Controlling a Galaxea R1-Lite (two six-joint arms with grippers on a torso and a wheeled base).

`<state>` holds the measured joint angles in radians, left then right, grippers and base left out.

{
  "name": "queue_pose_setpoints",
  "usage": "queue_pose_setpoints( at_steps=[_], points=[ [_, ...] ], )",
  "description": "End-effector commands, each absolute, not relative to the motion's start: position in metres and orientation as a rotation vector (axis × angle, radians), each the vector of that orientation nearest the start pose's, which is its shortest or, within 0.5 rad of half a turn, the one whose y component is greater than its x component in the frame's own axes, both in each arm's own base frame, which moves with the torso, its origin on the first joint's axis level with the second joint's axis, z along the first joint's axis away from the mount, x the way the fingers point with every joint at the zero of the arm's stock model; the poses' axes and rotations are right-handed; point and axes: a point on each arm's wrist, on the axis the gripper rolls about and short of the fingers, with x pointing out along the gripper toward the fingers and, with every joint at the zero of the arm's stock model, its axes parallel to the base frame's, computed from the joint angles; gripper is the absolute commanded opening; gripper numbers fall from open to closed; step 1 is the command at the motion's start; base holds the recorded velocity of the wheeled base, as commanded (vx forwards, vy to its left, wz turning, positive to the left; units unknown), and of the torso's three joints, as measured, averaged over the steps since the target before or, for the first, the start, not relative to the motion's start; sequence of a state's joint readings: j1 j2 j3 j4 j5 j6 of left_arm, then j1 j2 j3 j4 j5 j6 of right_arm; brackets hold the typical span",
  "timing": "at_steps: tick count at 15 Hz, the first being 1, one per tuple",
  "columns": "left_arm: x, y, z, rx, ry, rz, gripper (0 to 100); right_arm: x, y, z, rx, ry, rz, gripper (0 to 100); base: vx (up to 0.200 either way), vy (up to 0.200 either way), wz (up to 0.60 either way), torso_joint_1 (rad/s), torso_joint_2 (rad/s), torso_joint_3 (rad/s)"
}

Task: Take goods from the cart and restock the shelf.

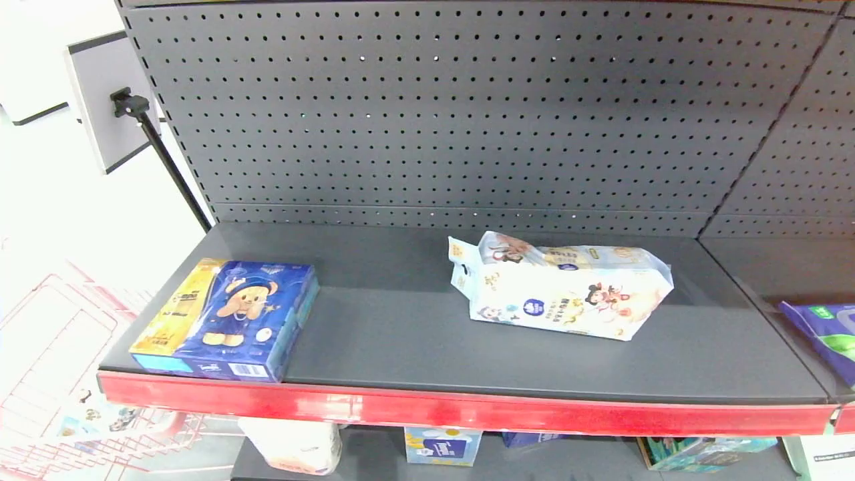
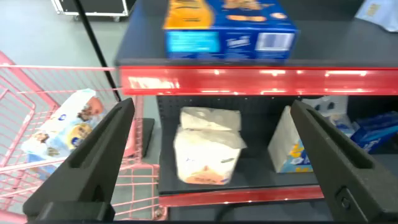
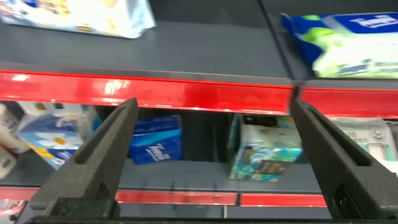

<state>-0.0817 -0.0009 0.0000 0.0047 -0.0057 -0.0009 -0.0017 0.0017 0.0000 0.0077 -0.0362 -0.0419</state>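
Landmark: red shelf lip [image 1: 467, 407].

Left gripper [image 2: 211, 124] is in front of the lip and lower than it, fingers wide, empty. Right gripper [image 3: 214, 124] is also in front and lower, fingers wide, empty.

Cart [image 2: 18, 81] stands off the lip's left end. A soft white pack [image 2: 62, 134] lies in it, not yet fetched. Blue box [image 1: 227, 321] sits right behind the lip.

Risks:
- An arm rising could catch the lip's underside.
- A swing past the left end could knock the blue box off.
- The soft pack may sag out of a shallow pinch.

On shelf [image 1: 401, 334], box [image 1: 227, 321] left, bag [image 1: 561, 294] right, cart [image 2: 62, 66] beyond left end
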Motion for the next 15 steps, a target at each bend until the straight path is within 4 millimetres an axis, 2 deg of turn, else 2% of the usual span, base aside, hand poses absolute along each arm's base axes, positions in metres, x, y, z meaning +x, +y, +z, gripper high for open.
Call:
queue_pose_setpoints(
  at_steps=[1,15],
  points=[
    [-0.0227,0.0017,0.0750,-0.001,0.005,-0.089,100,-0.0226,-0.0008,0.0748,-0.042,0.012,-0.038,100,0.000,0.200,0.00,0.002,0.00,0.007],
    [-0.0227,0.0019,0.0750,-0.001,0.005,-0.084,100,-0.0226,-0.0007,0.0748,-0.042,0.012,-0.038,100,0.000,0.200,0.00,0.003,0.00,0.002]
  ],
)
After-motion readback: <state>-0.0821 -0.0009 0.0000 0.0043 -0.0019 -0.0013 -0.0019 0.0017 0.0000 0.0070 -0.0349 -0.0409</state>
